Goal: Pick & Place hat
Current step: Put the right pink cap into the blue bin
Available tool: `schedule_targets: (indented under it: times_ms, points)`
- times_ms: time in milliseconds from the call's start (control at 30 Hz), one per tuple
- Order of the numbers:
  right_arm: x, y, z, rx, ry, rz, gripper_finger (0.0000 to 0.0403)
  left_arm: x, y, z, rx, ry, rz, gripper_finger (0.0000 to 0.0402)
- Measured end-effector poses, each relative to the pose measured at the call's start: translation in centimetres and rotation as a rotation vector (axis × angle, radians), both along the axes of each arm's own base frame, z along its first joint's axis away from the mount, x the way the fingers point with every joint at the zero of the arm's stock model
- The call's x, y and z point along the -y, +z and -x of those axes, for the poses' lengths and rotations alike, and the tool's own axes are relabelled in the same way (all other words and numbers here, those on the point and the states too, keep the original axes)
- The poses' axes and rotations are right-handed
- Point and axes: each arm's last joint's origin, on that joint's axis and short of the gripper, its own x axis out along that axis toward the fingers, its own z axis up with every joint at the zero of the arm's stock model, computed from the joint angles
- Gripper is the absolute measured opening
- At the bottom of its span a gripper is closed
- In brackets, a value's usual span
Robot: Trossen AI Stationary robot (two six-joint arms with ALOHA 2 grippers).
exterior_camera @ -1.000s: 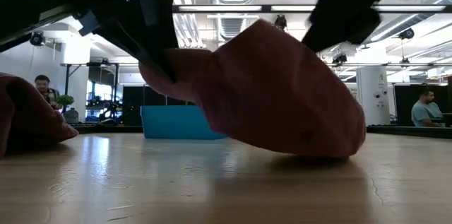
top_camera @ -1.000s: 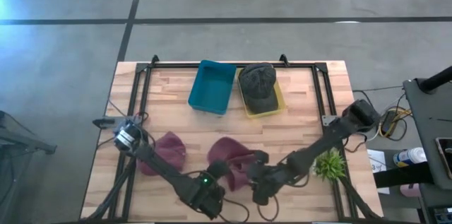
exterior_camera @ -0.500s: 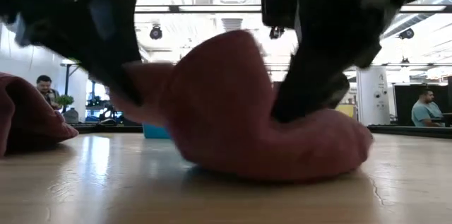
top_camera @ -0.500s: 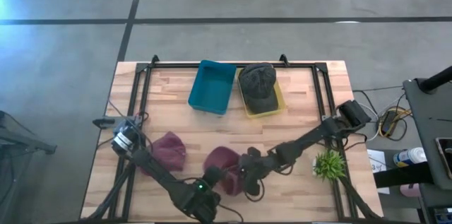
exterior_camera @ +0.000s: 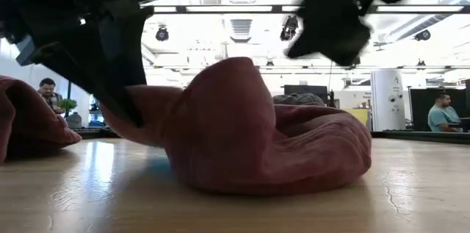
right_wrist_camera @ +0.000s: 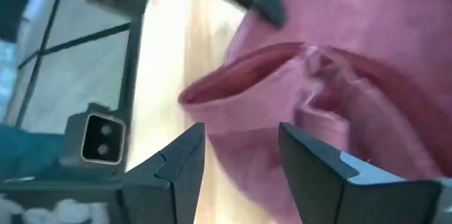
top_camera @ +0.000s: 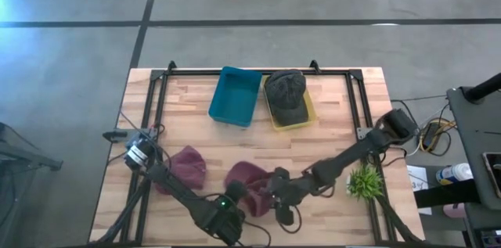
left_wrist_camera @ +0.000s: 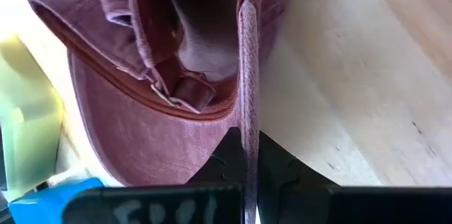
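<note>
A maroon hat (top_camera: pixel 244 176) lies near the table's front edge, its hollow underside facing up. In the left wrist view its hollow inside and strap buckle (left_wrist_camera: pixel 176 97) show. My left gripper (left_wrist_camera: pixel 247 146) stands at the hat's near-left side, shut on a thin edge of it. My right gripper (right_wrist_camera: pixel 240 174) is open on the hat's right side. In the low view it hangs above the hat (exterior_camera: pixel 334 34), touching nothing. My left gripper pinches a thin edge of the hat (left_wrist_camera: pixel 248 121), seen edge-on, between its two fingers. The fingers slant down from the table's near-left side. The held edge stands a little above the wood (exterior_camera: pixel 139 112), while the rest of the hat rests on the table.
A second maroon hat (top_camera: pixel 188 166) lies to the left. At the back stand a blue bin (top_camera: pixel 235 95) and a yellow bin (top_camera: pixel 309 113) holding a grey hat (top_camera: pixel 286 90). A small green plant (top_camera: pixel 364 181) stands at the right. People stand in the room beyond.
My right gripper came down to the hat from the right, then rose clear of it. The hat, earlier tipped up at its left, has sunk and slid slightly toward the table's left edge. It now lies slumped and flatter on the wood, its edge still in my left gripper.
</note>
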Motion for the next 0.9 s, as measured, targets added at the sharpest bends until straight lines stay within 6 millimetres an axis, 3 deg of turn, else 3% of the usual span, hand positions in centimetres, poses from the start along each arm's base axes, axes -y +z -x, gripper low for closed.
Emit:
schedule_targets:
  times_ms: [67,367,533,700,900]
  points:
    - [0.7,-0.1,0.1,-0.015,-0.023,0.023,0.0177,0.0,0.0,0.0,-0.007,-0.011,-0.004,0.0005]
    - [3.3,-5.3,-0.6,-0.159,-0.122,0.081,0.0164,0.1,0.0,0.0,-0.009,-0.027,-0.003,0.0005]
    - [4.7,-6.0,-0.2,-0.204,-0.194,0.156,0.0160,0.3,-0.2,0.3,-0.010,0.002,0.027,0.0007]
    - [4.7,-5.5,0.2,-0.203,-0.183,0.168,0.0163,0.2,-0.5,0.4,-0.009,0.016,0.030,0.0005]
    - [3.0,-1.6,0.0,-0.074,-0.088,0.165,0.0173,-0.2,-0.4,-0.8,0.050,0.043,0.072,0.0005]
